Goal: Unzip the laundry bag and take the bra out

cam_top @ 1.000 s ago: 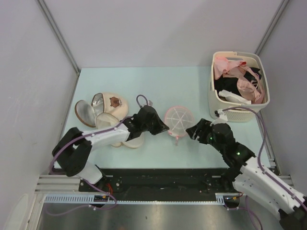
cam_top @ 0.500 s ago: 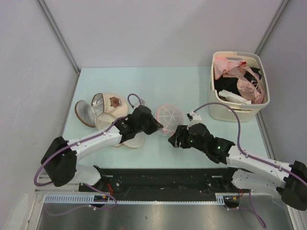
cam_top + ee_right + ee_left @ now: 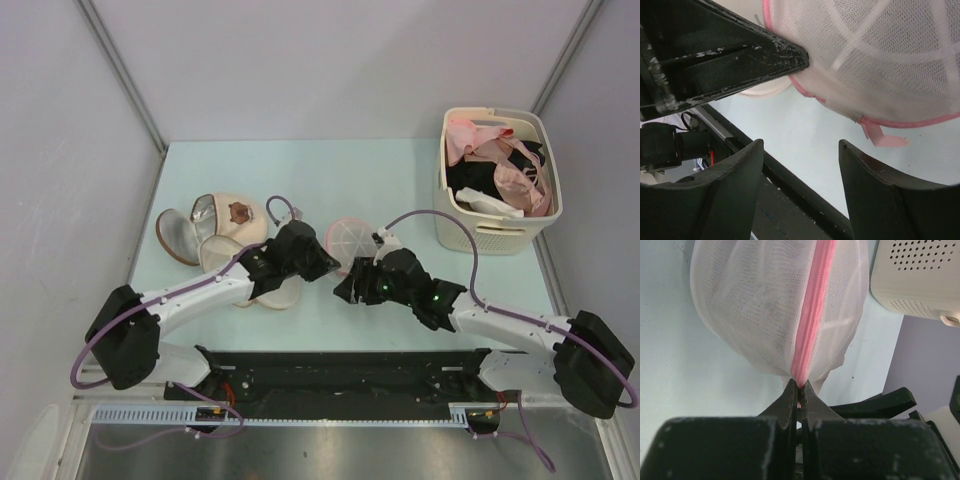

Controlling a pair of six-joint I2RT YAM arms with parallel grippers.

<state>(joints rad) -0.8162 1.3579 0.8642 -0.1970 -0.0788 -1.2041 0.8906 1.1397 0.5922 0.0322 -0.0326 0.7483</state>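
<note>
The laundry bag (image 3: 353, 238), round white mesh with a pink zip rim, is held up above mid-table. My left gripper (image 3: 326, 262) is shut on the rim at the bag's left edge. In the left wrist view the fingertips (image 3: 791, 392) pinch the pink zip (image 3: 812, 315). My right gripper (image 3: 346, 291) is open just in front of the bag, not touching it. In the right wrist view (image 3: 801, 145) the bag (image 3: 880, 55) hangs above the open jaws. A pink tab (image 3: 886, 140) sticks out near the right finger (image 3: 880, 195). No navy bra is in view.
A cream slotted basket (image 3: 500, 232) with pink and black garments stands at the back right; it also shows in the left wrist view (image 3: 920, 275). Pale bra cups (image 3: 215, 235) lie at the left. A black rail (image 3: 340, 365) runs along the near table edge.
My right arm has swung left from near the basket to just in front of the bag. My left gripper has pulled the bag a little to the left.
</note>
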